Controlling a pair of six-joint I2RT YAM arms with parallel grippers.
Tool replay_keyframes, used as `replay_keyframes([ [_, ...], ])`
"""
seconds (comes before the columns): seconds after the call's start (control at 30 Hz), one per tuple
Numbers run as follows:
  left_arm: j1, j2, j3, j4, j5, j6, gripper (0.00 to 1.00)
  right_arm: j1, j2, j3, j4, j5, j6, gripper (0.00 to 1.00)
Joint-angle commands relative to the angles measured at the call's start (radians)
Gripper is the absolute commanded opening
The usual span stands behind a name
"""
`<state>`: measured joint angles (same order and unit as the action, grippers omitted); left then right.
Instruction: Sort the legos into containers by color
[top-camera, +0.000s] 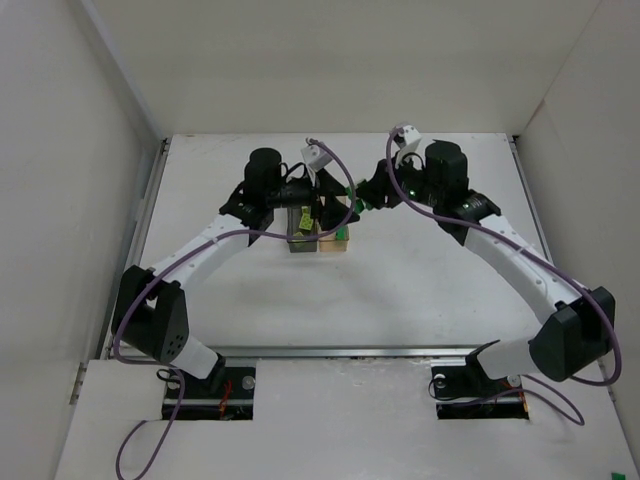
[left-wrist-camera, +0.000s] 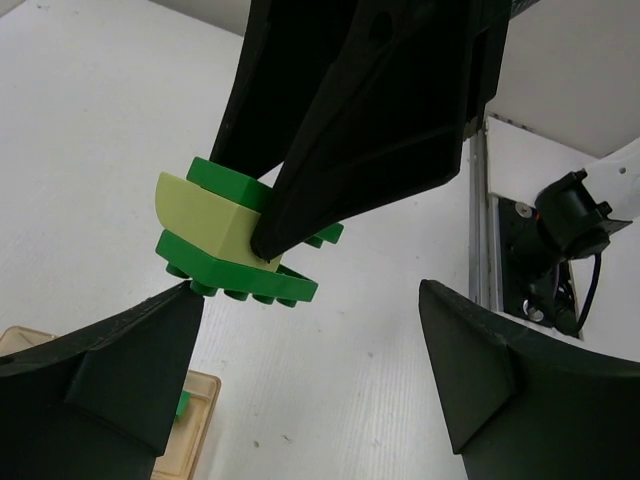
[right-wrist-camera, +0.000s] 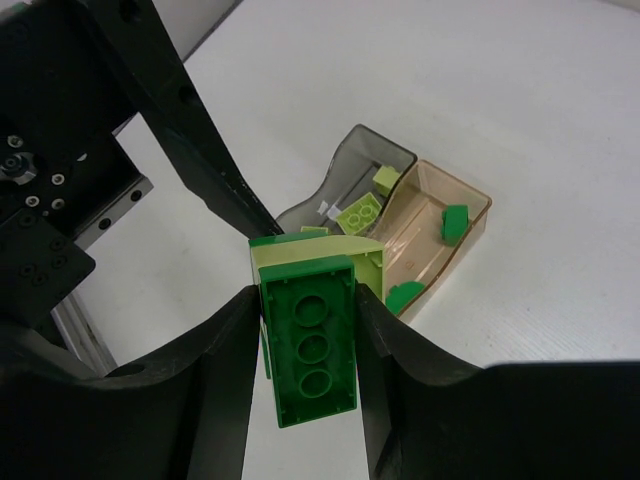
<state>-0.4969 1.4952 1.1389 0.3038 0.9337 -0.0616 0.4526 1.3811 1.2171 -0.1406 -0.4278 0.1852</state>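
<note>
My right gripper (right-wrist-camera: 308, 335) is clenched on a light, stiff, slick plastic stack (left-wrist-camera: 230, 250): dark green plates (left-wrist-camera: 245, 287) sandwiching a pale yellow-green brick (left-wrist-camera: 205, 220). It hangs at one o'clock of the amber translucent bin (right-wrist-camera: 455, 181) and smoky grey bin (right-wrist-camera: 385, 142). My left gripper (left-wrist-camera: 310, 330) is released; I'd pinch one plate's long sides.

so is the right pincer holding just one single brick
No, the right pincer grips a stack of three: a pale yellow-green brick sandwiched between two green ones.
</note>
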Motion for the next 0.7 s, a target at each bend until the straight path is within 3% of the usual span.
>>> replay_keyframes([
  [0.0, 0.014, -0.009, 0.038, 0.116, 0.054, -0.058, 0.86, -0.008, -0.045, 0.068, 0.096, -0.037, -0.012, 0.0],
  [0.17, 0.014, 0.0, 0.038, 0.156, 0.041, -0.092, 0.77, -0.008, -0.054, 0.087, 0.105, -0.037, 0.037, 0.0],
  [0.23, 0.014, 0.0, 0.038, 0.156, -0.03, -0.116, 0.77, -0.008, -0.054, 0.096, 0.116, -0.025, 0.075, 0.0],
  [0.37, 0.014, -0.009, 0.058, 0.068, -0.168, -0.145, 0.67, -0.008, -0.054, 0.096, 0.116, 0.03, 0.129, 0.0],
  [0.67, -0.038, -0.039, 0.13, -0.074, -0.314, -0.135, 0.68, 0.043, -0.063, 0.087, 0.116, 0.184, 0.181, 0.0],
])
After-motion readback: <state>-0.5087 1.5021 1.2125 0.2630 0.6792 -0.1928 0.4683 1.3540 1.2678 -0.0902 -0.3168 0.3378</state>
